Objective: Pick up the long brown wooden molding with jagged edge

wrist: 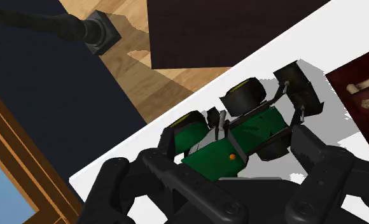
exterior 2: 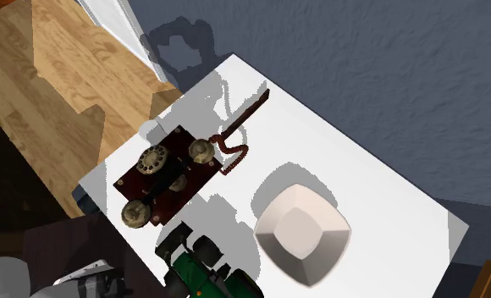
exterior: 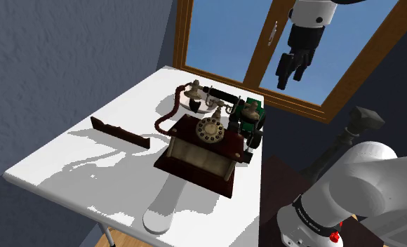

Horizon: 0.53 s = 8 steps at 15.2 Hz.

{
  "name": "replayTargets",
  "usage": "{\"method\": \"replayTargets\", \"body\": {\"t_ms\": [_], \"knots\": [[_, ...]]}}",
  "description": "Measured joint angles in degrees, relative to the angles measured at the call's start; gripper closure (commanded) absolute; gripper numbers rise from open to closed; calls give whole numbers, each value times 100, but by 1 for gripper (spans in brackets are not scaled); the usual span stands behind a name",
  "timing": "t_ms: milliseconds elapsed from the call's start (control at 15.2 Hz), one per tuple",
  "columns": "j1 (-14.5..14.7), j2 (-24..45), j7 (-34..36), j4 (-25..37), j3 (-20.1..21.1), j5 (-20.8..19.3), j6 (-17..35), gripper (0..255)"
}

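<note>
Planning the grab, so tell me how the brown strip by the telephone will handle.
The strip looks thin and rigid, so probably light and stiff. It seems to stand on its long edge, so a nudge may tip it flat.

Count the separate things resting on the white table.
4: brown molding at the shoulder view's left, old telephone mid-table, green toy car behind it, white bowl beside the car. Others may be hidden.

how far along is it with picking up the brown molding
Done: nothing yet. The molding lies on the white table, untouched. In hand: the gripper hangs open high above the table by the window, and the wrist view looks down on the green toy car, not the molding. Left: move over the molding, descend, close on it and lift.
</note>
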Motion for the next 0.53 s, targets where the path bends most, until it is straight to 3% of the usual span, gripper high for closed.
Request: {"method": "replayTargets", "body": {"t_ms": [528], "knots": [[268,939,144,235,312,287,716,0]]}}
